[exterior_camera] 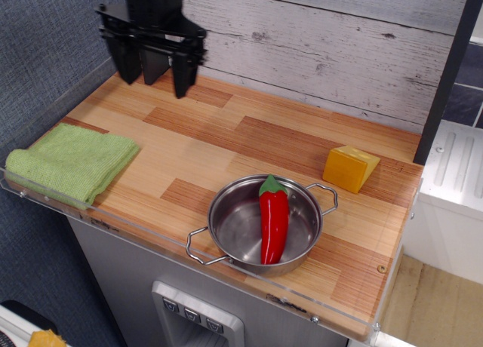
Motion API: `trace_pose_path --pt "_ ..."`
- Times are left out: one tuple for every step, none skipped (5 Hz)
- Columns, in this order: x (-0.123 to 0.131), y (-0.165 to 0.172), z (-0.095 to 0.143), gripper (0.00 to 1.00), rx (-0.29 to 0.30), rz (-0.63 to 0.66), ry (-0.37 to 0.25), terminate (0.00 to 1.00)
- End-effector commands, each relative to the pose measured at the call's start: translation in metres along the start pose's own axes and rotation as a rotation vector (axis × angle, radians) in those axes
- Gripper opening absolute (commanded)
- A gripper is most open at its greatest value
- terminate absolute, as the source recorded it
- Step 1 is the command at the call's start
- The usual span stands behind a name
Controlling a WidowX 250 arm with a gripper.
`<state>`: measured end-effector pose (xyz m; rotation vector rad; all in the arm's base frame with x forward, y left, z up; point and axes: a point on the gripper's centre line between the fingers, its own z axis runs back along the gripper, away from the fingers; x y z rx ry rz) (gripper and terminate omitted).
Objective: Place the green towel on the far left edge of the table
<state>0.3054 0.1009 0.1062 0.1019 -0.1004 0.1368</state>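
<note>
The green towel (72,164) lies flat and folded at the far left end of the table (226,139), against the clear acrylic rim. My black gripper (155,79) hangs above the back left part of the table, well up and to the right of the towel. Its two fingers stand apart with nothing between them, so it is open and empty.
A steel pot (264,225) with a red chili pepper (273,219) in it stands near the front middle. A yellow cheese wedge (349,167) lies at the right. A white plank wall (324,45) rises behind, with dark posts at both ends.
</note>
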Motion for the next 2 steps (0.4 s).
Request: trace_pose_path --pt "0.0153 -0.0142 0.0257 1.00 0.015 -0.028 -0.054 0.00" --pt "0.0153 -0.0142 0.0257 1.00 0.015 -0.028 -0.054 1.00"
